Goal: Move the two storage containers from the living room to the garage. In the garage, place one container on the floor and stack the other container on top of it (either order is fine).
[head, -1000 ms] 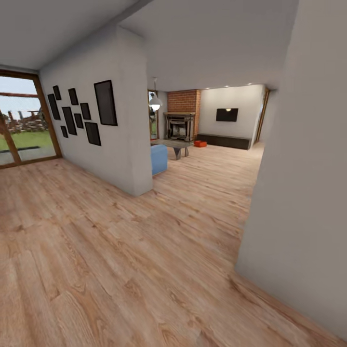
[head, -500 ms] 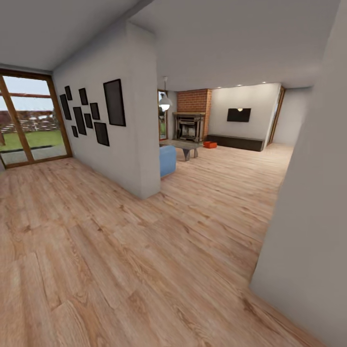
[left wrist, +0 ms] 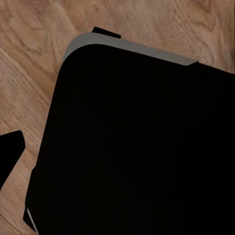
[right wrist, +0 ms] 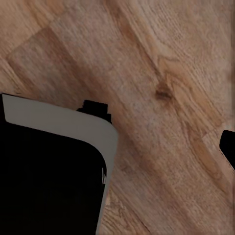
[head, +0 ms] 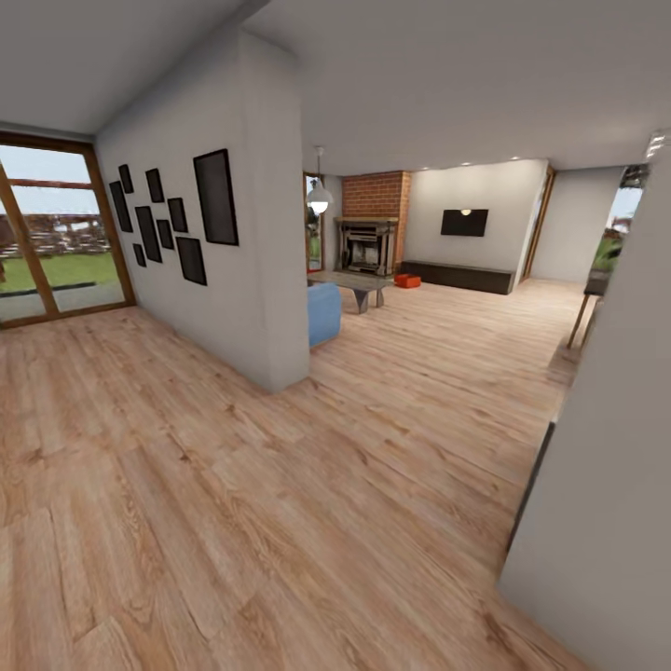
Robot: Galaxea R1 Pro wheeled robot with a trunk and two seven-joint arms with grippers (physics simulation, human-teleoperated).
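head view puts you in a hallway on light wood planks [head: 280, 485], looking past a white wall [head: 252, 233] hung with dark frames [head: 215, 197] toward the living room [head: 438, 280]. one orange-red bin [head: 406, 280] sits far off on the floor there, just beside the fireplace [head: 366, 245] under the brick chimney [head: 376, 196], near a low dark bench [head: 461, 275] along the back wall. you cannot tell at this range whether that orange shape is one bin or both. a tv [head: 463, 222] hangs above the bench, a grey coffee table [head: 349, 282] stands in front of the fireplace, and a blue seat [head: 323, 312] pokes out from behind the wall. glass doors [head: 51, 233] with wood frames open on grass at your left, and a grey wall [head: 606, 466] crowds your right. left wrist view shows a black body with a grey rim [left wrist: 132, 46] over the planks; right wrist view shows the same kind of black and grey body [right wrist: 58, 122] over planks. you cannot tell from any view how far either gripper is parted or whether either has hold of anything.
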